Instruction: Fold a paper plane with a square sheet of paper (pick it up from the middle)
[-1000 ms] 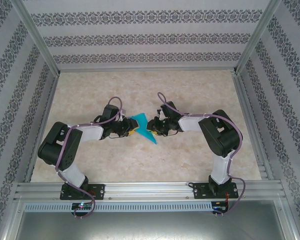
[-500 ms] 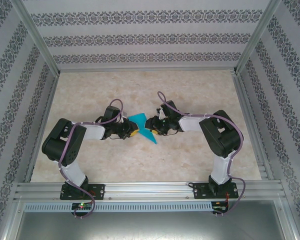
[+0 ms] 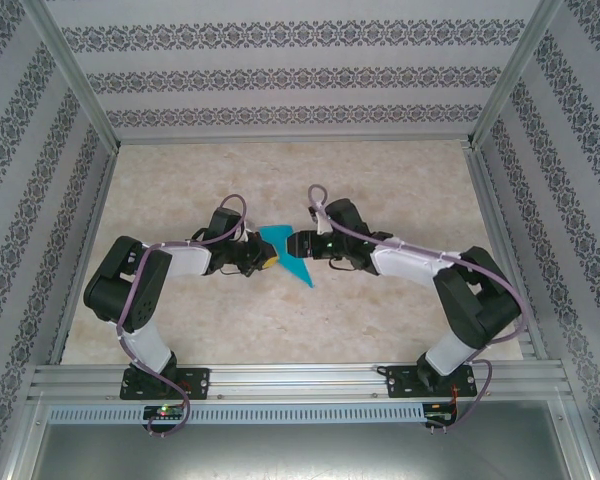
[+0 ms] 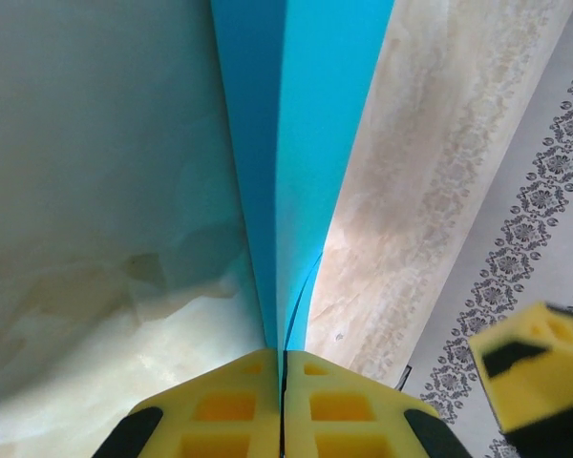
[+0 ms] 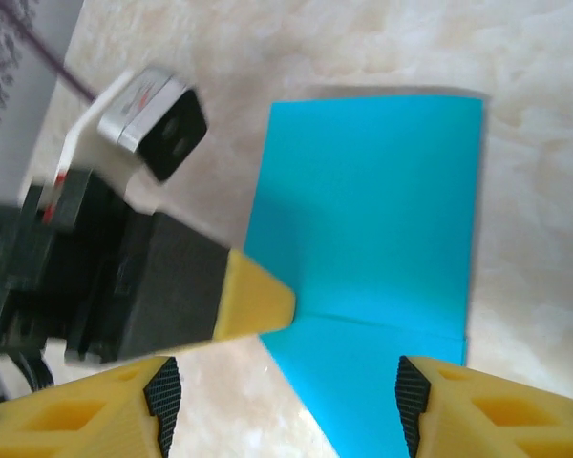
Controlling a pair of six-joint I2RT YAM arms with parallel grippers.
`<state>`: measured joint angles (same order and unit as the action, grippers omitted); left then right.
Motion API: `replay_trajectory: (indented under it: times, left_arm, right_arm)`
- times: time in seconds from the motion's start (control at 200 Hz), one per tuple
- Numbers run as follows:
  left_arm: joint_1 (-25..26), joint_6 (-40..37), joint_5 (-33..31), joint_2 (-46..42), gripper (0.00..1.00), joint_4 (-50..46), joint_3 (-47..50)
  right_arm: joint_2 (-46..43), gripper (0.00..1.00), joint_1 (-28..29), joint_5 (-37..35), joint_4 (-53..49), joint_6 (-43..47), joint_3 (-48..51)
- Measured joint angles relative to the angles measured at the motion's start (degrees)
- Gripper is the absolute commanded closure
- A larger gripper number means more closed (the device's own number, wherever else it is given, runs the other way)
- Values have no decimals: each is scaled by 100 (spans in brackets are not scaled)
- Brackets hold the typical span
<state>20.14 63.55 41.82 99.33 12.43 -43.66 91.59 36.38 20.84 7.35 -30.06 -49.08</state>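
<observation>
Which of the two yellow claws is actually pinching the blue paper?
The left gripper: it is clamped shut on the edge of the sheet of paper, while the right gripper stands wide open.

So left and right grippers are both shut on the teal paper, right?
Only the left gripper is shut on the teal paper. The right gripper is open, jaws standing wide apart, as the right wrist view shows.
</observation>
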Motion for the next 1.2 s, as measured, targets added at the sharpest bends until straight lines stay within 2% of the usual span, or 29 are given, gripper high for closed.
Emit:
replay_trajectory:
  times: [0.205, 0.34, 0.44, 0.739, 1.199]
  left_arm:
    - [0, -4, 0, 0, 92, -317, -118]
    - [4, -4, -2, -2, 92, -450, -192]
    - [7, -4, -2, -2, 92, -535, -229]
    - [7, -4, -2, -7, 92, -684, -289]
    - [7, -4, -2, -50, 92, -863, -310]
  right_arm:
    - [-164, 35, 680, -887, -116, 1419, 181]
    - [70, 45, 1003, -1574, -192, 2114, 101]
    - [278, 46, 1189, -1873, -101, 2511, 116]
    - [605, 49, 1329, -2153, 387, 3189, 247]
    - [1086, 57, 1340, -2361, 929, 3600, 247]
